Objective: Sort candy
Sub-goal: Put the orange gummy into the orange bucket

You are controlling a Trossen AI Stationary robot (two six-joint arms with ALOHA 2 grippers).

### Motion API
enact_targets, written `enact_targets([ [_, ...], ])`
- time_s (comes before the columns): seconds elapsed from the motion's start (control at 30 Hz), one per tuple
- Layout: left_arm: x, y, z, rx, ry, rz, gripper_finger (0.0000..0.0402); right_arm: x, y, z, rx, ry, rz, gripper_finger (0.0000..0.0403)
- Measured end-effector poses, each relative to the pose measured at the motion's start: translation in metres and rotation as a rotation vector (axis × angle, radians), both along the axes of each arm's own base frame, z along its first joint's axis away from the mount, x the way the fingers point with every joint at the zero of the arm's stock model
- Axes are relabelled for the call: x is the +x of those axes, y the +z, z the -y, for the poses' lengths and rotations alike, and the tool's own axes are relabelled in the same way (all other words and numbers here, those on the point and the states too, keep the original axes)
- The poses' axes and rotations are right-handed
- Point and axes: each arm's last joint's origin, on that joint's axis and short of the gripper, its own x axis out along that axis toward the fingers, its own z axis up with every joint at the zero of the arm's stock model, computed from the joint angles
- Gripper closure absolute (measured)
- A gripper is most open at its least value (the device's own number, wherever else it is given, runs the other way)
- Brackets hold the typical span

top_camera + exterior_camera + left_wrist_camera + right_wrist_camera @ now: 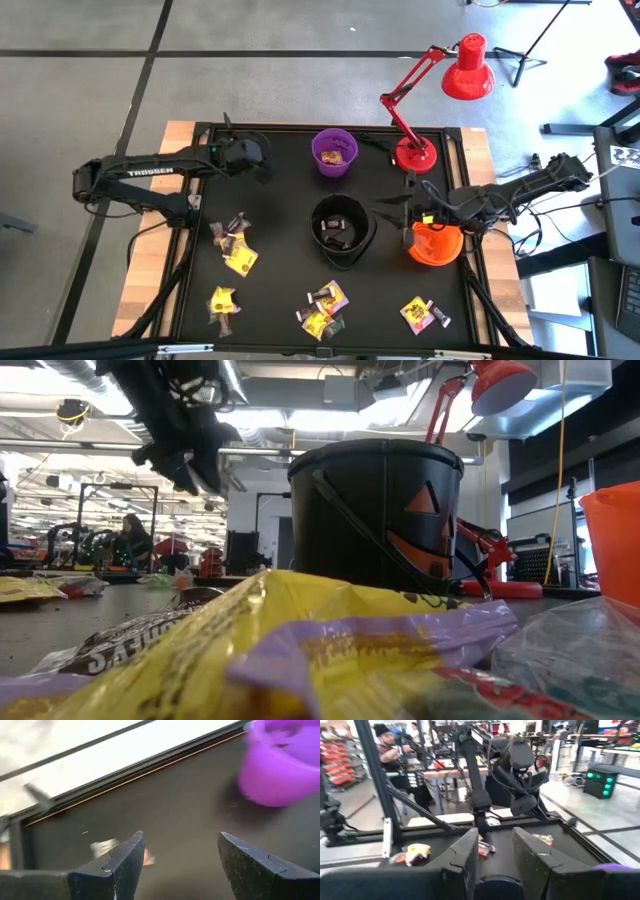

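Wrapped candy lies on the black mat in loose heaps: yellow and dark pieces at the left [236,247], near left [223,303], near middle [324,308] and near right [422,314]. More pieces lie inside the purple bowl [334,152] and the black bowl [342,232]. My left gripper [265,165] hangs open above the mat just left of the purple bowl [282,765], with nothing between its fingers [180,845]. My right gripper [395,203] points level over the mat beside the orange bowl [437,245]. Its fingers [495,837] stand a narrow gap apart with nothing seen between them.
A red desk lamp [415,150] stands at the far right of the mat, its head [467,70] out over the floor. A black frame [300,128] rims the mat. In the right wrist view, people stand in the room beyond the table.
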Motion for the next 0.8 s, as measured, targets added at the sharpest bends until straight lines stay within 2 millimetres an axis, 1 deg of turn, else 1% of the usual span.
enact_targets([
  [0.17, -0.003, -0.015, -0.023, -0.078, 0.038, -0.093, 0.0160, 0.003, -0.004, -0.001, -0.006, -0.010, -0.017, 0.0286],
  [0.43, -0.003, -0.051, -0.059, -0.209, 0.132, -0.239, 0.0160, 0.003, -0.005, -0.001, -0.007, -0.010, -0.021, 0.0286],
  [0.6, -0.001, -0.074, -0.072, -0.264, 0.171, -0.317, 0.0160, 0.003, -0.006, -0.001, -0.010, -0.010, -0.030, 0.0286],
  [0.8, 0.008, -0.099, -0.083, -0.332, 0.122, -0.347, 0.0160, 0.003, -0.006, -0.001, -0.012, -0.010, -0.034, 0.0286],
])
